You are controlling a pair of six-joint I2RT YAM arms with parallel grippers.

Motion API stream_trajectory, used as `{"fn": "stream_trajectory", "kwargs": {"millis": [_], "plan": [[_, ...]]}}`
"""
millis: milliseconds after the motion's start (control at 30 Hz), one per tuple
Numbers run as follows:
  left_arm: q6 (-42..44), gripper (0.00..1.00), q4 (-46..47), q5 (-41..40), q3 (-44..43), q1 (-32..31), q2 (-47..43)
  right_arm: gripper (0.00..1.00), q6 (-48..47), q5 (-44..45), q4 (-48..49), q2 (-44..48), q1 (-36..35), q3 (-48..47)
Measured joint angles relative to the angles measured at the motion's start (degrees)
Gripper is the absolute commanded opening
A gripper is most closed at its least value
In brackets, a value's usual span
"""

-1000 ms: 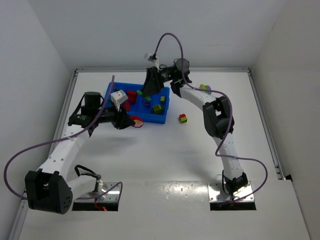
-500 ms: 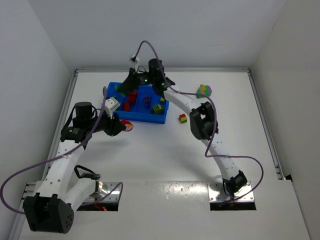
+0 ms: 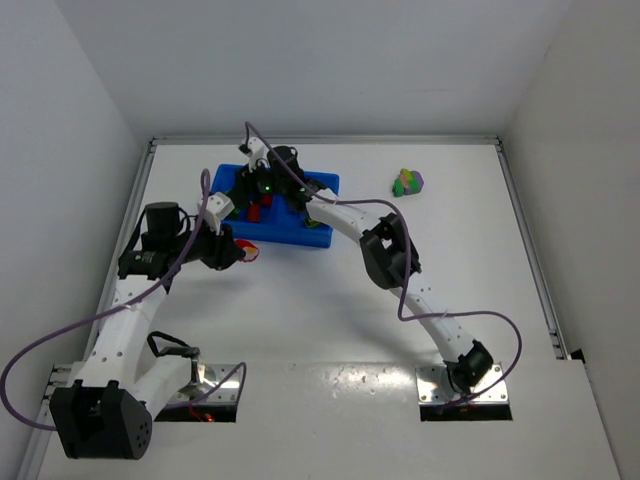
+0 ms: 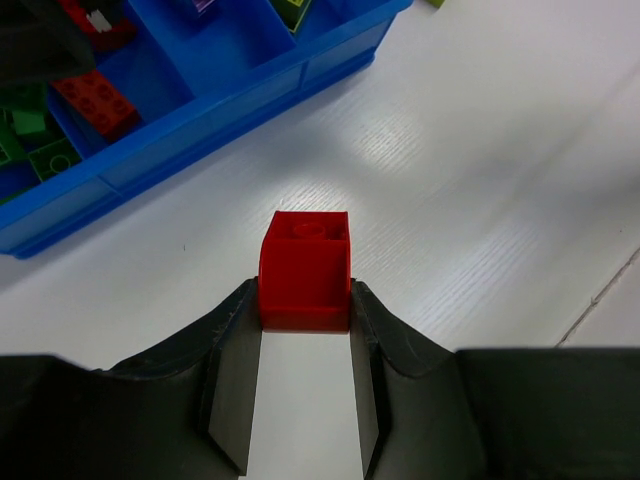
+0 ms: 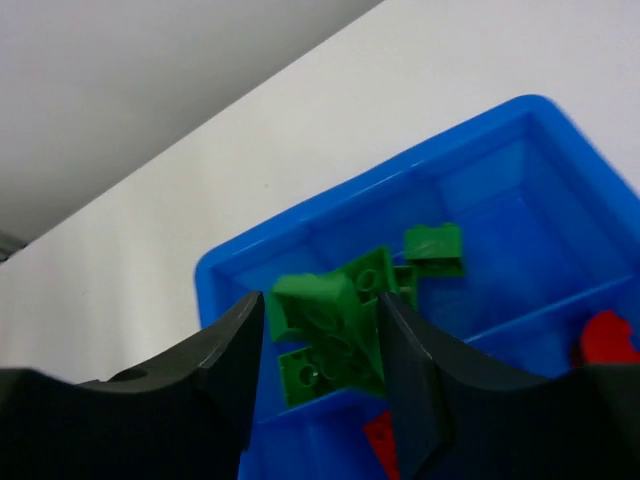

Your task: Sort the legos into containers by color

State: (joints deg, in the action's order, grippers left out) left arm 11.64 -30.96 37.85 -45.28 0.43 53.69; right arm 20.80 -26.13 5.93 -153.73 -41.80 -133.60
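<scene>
The blue tray (image 3: 312,237) stands at the back left of the table. My left gripper (image 3: 243,252) is shut on a red brick (image 4: 305,265) and holds it well above the table, in front of the tray's near wall (image 4: 200,150). My right gripper (image 3: 248,190) hovers over the tray's far left compartment with a green brick (image 5: 315,300) between its fingers. Several green bricks (image 5: 435,250) lie in that compartment. Red bricks (image 4: 95,95) lie in the compartment beside it. A purple, green and yellow clump (image 3: 407,181) sits on the table at the back right.
The right arm's elbow (image 3: 385,250) hangs over the table just right of the tray. A yellow-green piece (image 4: 435,3) shows at the top edge of the left wrist view. White walls enclose the table on three sides.
My right gripper has moved left across the tray with the green brick to the far left compartment. My left gripper has drawn back left with the red brick.
</scene>
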Motion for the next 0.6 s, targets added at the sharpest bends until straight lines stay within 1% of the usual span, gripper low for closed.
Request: {"fn": "stream_trajectory", "kwargs": {"millis": [33, 67, 167, 233, 267, 367, 400, 433, 500, 600], "plan": [[0.07, 0.0, 0.0, 0.02, 0.0, 0.0, 0.26, 0.52, -0.39, 0.72, -0.07, 0.0, 0.11, 0.0], [0.13, 0.0, 0.04, 0.02, 0.0, 0.0, 0.5, 0.58, -0.66, 1.14, -0.07, 0.0, 0.28, 0.0], [0.11, 0.0, 0.42, -0.04, 0.0, 0.07, 0.87, 0.7, -1.27, 1.44, 0.0, 0.0, 0.76, 0.0], [-0.11, 0.0, 1.05, -0.07, 0.0, 0.35, 0.9, 0.7, -1.51, 0.96, 0.22, 0.0, 0.87, 0.0], [-0.33, 0.0, 1.53, -0.04, 0.0, 0.52, 0.98, 0.74, -1.53, 0.35, 0.52, 0.0, 0.85, 0.0], [-1.49, 0.0, 3.19, 0.11, 0.0, 1.38, 1.6, 0.75, -1.03, -2.67, 1.29, 0.11, 1.01, 0.09], [-2.19, 0.0, 3.89, 0.46, 0.0, 1.9, 2.01, 0.78, -0.7, -4.04, 1.62, 0.5, 1.14, 0.76], [-2.89, 0.0, 4.52, 0.85, 0.0, 2.47, 2.56, 0.78, -0.2, -5.4, 1.77, 1.31, 1.33, 1.88], [-4.44, 0.0, 5.7, 2.73, 0.0, 4.02, 4.02, 0.79, 0.85, -8.7, 3.19, 4.87, 2.25, 7.67], [-7.67, 0.0, 6.34, 7.39, -1.46, 6.49, 8.72, 0.79, 2.4, -13.62, 4.13, 12.5, 6.01, 18.18]]}}
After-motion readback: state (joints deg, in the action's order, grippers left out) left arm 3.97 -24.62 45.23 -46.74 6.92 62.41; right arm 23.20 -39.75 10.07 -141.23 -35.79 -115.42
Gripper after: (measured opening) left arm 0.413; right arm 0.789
